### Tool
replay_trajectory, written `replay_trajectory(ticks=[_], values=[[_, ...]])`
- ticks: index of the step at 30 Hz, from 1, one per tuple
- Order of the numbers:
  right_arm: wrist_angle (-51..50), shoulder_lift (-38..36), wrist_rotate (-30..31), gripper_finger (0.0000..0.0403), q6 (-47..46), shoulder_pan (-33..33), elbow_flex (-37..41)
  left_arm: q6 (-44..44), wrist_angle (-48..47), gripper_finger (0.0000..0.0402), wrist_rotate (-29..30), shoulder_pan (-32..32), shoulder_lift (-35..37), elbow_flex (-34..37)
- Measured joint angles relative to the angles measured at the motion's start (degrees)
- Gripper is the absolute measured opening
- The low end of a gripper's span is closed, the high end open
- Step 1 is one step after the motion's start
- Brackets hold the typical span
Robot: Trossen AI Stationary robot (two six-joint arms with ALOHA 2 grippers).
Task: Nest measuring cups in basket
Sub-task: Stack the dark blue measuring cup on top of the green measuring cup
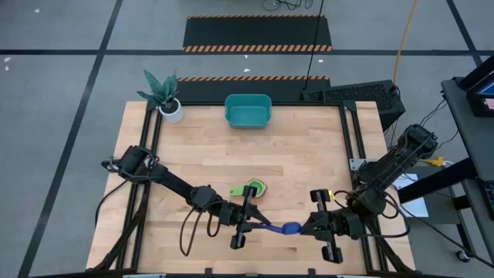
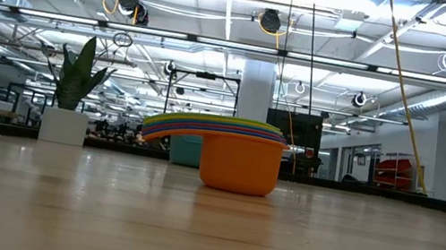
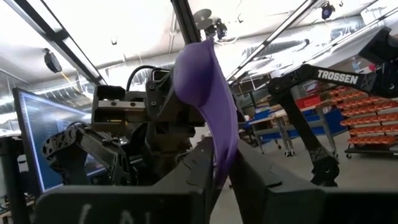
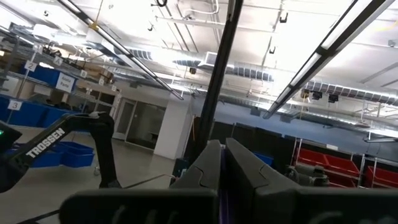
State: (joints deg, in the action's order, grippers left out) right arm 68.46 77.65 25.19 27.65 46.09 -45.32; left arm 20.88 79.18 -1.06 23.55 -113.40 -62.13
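The table (image 1: 255, 166) is seen from overhead and level across its top; wrist views are tilted up toward the ceiling.

Grey floor (image 1: 62, 77), striped mats (image 1: 257, 34), ceiling lights (image 2: 270, 20)

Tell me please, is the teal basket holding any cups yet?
Empty: the basket shows only its bare teal floor from above.

The right gripper (image 4: 222, 163) pointed up toward the ceiling, its two dark fingers (image 4: 205, 168) pressed together at bottom centre. At lower left stood an arm marked TROSSEN (image 4: 59, 144); red bins (image 4: 336, 165) sat lower right.
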Motion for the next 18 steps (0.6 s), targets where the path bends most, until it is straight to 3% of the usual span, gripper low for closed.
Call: replay_trajectory(ticks=[7, 18], values=[[0.33, -0.02, 0.1, 0.0, -0.02, 0.04, 0.0, 0.06, -0.02, 0.0008, -0.89, 0.0, 0.0, 0.0], [0.37, -0.15, 1.9, 0.0043, -1.68, 0.4, -0.02, -5.99, -5.92, 0.0008, -0.68, 0.52, 4.1, 0.11]])
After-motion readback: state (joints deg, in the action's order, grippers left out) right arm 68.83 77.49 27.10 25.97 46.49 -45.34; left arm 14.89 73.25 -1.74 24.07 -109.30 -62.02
